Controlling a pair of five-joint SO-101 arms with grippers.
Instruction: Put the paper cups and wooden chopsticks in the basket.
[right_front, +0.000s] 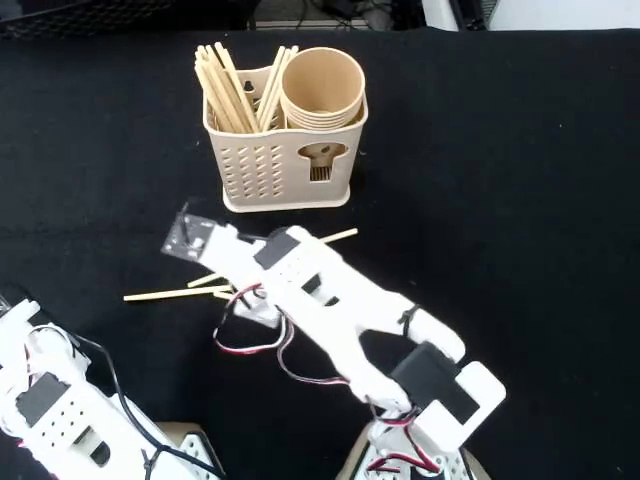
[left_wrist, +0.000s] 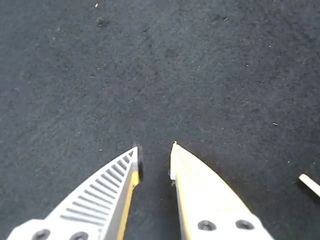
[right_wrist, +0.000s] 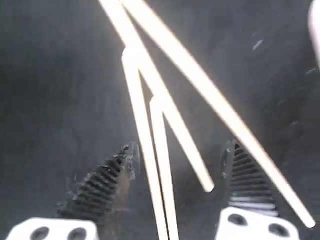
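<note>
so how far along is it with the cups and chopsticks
Done: the paper cups sit stacked in the basket, with a bunch of chopsticks standing beside them. In hand: the right pincer is open astride several loose chopsticks on the table, none gripped yet. Left: those loose chopsticks need to go in. The left pincer hangs over bare table, holding nothing.
</note>
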